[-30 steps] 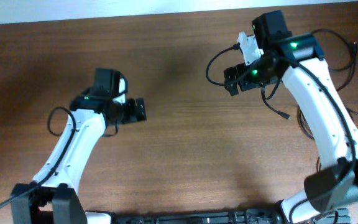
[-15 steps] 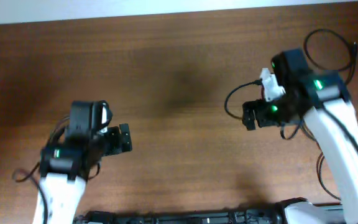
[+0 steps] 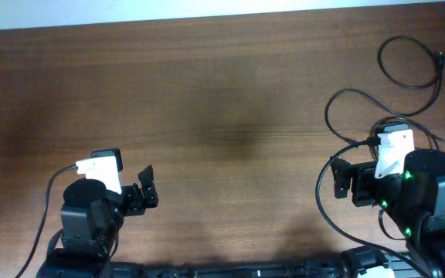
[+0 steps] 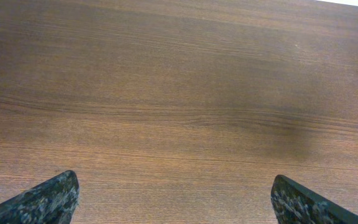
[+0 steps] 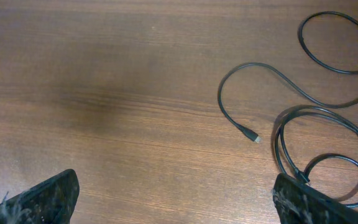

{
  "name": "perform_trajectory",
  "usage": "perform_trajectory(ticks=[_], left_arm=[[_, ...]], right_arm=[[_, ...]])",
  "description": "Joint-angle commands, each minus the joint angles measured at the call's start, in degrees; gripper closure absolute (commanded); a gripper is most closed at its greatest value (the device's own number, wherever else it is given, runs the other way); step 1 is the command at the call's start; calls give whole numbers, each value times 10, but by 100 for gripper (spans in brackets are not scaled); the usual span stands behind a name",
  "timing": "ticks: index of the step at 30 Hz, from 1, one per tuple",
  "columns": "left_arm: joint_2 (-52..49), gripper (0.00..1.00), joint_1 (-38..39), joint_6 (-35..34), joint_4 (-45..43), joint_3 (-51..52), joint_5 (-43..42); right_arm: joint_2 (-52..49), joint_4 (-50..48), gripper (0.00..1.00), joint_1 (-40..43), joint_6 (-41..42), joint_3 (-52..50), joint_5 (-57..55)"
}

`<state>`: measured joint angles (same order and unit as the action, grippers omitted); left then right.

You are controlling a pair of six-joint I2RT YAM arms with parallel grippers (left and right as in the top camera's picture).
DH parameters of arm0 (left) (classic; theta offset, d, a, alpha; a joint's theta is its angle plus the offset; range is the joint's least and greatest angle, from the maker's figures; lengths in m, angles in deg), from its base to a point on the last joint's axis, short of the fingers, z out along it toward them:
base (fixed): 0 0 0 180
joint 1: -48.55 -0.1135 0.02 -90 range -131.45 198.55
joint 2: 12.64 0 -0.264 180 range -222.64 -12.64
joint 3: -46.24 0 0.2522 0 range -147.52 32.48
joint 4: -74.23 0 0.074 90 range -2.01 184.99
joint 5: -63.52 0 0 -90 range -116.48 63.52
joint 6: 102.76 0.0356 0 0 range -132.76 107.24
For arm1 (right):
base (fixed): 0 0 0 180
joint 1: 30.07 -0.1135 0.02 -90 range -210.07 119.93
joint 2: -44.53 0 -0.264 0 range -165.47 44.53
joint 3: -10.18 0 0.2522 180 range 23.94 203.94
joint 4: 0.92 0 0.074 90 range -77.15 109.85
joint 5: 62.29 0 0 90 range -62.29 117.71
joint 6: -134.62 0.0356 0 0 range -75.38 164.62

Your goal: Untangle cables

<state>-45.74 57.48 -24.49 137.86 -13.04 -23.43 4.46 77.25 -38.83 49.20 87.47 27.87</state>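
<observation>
Several thin black cables lie in loose loops on the wooden table at the right. In the overhead view one loop [image 3: 382,62] lies at the far right, and another cord [image 3: 328,116] arcs toward my right arm. In the right wrist view the far loop [image 5: 301,37], a cord with a small plug end [image 5: 255,138] and overlapping loops [image 5: 279,146] show at the right. My right gripper [image 3: 338,179] [image 5: 179,205] is open and empty, to the left of the loops. My left gripper [image 3: 145,189] [image 4: 176,199] is open and empty over bare wood.
The wooden table [image 3: 222,116] ends at a pale far edge [image 3: 207,9]. Both arm bases sit at the near edge, with thicker black arm wires around them.
Both arms have pulled back toward the near edge of the table. The right arm is still over part of the cable area, but the loops it covered now show lying on the table.
</observation>
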Motion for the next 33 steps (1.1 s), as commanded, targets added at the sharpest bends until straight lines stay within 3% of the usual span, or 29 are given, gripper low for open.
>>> perform_trajectory(ticks=[1, 5, 10, 15, 21, 29, 33], left_arm=[[2, 1, 1, 7, -1, 5, 2], [2, 1, 1, 7, -1, 5, 2], [2, 1, 1, 7, -1, 5, 2], [2, 1, 1, 7, -1, 5, 2], [2, 1, 1, 7, -1, 5, 2], [2, 1, 1, 7, -1, 5, 2], [2, 1, 1, 7, -1, 5, 2]], right_arm=[[0, -1, 1, 2, 6, -4, -9], [2, -1, 1, 4, 4, -4, -10], [82, -9, 1, 83, -63, -16, -11], [236, -110, 1, 89, -62, -168, -7], [391, -246, 1, 88, -58, -325, -5], [399, -489, 1, 88, -58, -473, -5], [399, -668, 1, 88, -58, -574, -4]])
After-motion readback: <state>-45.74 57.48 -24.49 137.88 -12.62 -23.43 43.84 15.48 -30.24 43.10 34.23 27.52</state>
